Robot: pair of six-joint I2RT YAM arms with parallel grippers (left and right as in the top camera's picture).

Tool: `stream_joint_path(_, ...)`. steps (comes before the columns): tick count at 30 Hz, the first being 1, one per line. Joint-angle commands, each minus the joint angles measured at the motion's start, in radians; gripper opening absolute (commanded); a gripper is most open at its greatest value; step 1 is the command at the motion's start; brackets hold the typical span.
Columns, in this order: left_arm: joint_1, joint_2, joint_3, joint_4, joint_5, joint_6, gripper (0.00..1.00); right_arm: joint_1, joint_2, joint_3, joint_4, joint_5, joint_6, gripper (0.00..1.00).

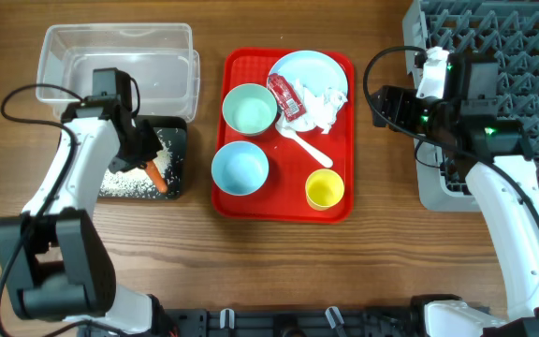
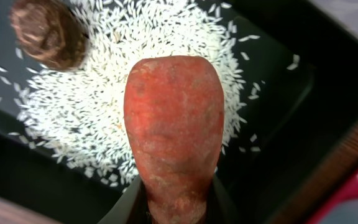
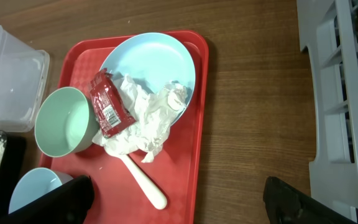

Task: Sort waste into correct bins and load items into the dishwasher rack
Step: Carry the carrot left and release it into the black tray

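Left of the red tray, the black bin already holds rice and a brown scrap; the left gripper is clamped on the carrot just above them. The wrapper, napkin, plate, green bowl, blue bowl, cup and spoon all lie on the tray; the rack, right of it, shows nothing loaded; the right gripper hangs between them, fingers apart, empty.

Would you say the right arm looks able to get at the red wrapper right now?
Probably yes: the wrapper lies uncovered at the plate's rim, and the right fingers are open and empty, with nothing between them.
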Motion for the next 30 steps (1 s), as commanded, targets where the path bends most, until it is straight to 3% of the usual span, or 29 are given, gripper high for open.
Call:
stream_joint_path(1, 0.005, 0.024, -0.038, 0.047, -0.017, -0.068, 0.15, 0.001, 0.006, 0.015, 0.002, 0.014, 0.000, 0.90)
stream_joint_path(15, 0.004, 0.043, -0.041, 0.064, -0.016, -0.073, 0.37, 0.001, 0.006, 0.015, -0.001, 0.021, 0.000, 0.90)
stream_joint_path(24, 0.004, 0.042, -0.041, 0.079, -0.016, -0.073, 0.38, 0.001, 0.006, 0.015, -0.001, 0.021, 0.001, 0.91)
stream_joint_path(26, 0.004, 0.042, -0.038, 0.076, -0.003, -0.072, 0.52, 0.001, 0.006, 0.015, -0.001, 0.021, 0.000, 0.90)
stream_joint_path(30, 0.002, 0.037, 0.039, -0.035, 0.022, -0.063, 0.65, 0.002, 0.006, 0.015, 0.002, 0.021, 0.000, 0.90)
